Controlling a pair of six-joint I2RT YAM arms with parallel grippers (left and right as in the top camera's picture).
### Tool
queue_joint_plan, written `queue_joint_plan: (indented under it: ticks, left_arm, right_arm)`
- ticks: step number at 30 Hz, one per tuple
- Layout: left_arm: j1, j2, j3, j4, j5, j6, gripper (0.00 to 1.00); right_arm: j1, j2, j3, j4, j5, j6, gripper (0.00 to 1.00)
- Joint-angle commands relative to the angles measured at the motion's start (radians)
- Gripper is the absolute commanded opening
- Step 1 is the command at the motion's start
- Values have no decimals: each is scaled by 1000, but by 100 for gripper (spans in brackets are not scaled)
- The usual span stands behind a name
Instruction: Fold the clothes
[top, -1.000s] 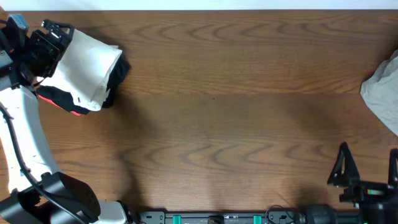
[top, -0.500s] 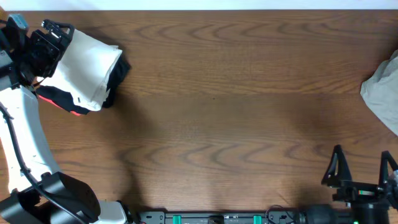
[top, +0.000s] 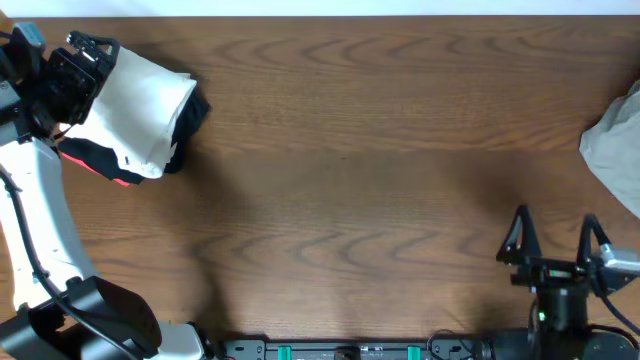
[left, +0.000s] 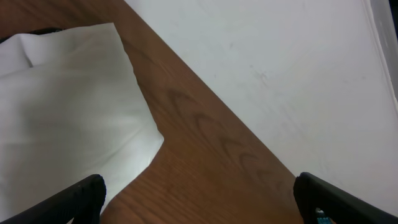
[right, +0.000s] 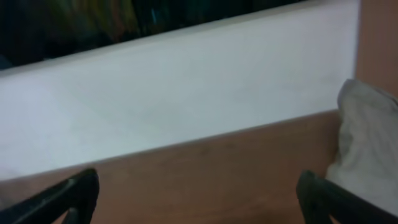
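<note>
The wooden table (top: 350, 150) fills nearly the whole overhead view. Its broad middle is bare from the far edge, where a white strip runs along it, down to the near edge.

The white T-shirt (top: 145, 100) lies folded in the far-left corner, close to the far edge, with its right border straight and its corner rounded. It rests on a black garment (top: 190, 125), which sticks out on the right and shows a red-orange edge on the near-left side. No lettering shows on the shirt (only plain white cloth faces up).

A crumpled pale cloth (top: 615, 145) sits at the right edge and runs out of the picture. It is well apart from the folded pile.

The left gripper (left: 202, 199) hangs over the shirt's left part. Its fingers are spread wide with bare wood between them, and nothing is held. Whether one finger touches the cloth cannot be told.

The right gripper (top: 555, 225) stands near the near-right corner over bare wood. Its fingers are also wide apart and empty, and the pale cloth is ahead of it to the right.
</note>
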Motion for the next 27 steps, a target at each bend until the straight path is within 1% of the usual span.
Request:
queue_joint_plan:
  ticks: [1,7,13,19,24,27]
  left_arm:
    - [-2,1,2,-1,0,5,98]
    - [-2,1,2,-1,0,5,98]
    - [-2,1,2,-1,0,5,98]
    - [-2,1,2,-1,0,5,98]
    - [-2,1,2,-1,0,5,98]
    - [-2,1,2,-1,0,5,98]
  right_arm:
    - [-12,-6,-90,106,7,22,99]
    - [-12,-6,-249,320,7,21,99]
    - [-12,-7,-362,419,15,45,99]
    - [-12,-7,-445,463,55,113,99]
    - [-13,-7,-481,464,57,110,99]
    - [-14,-7,-482,412,66,94,99]
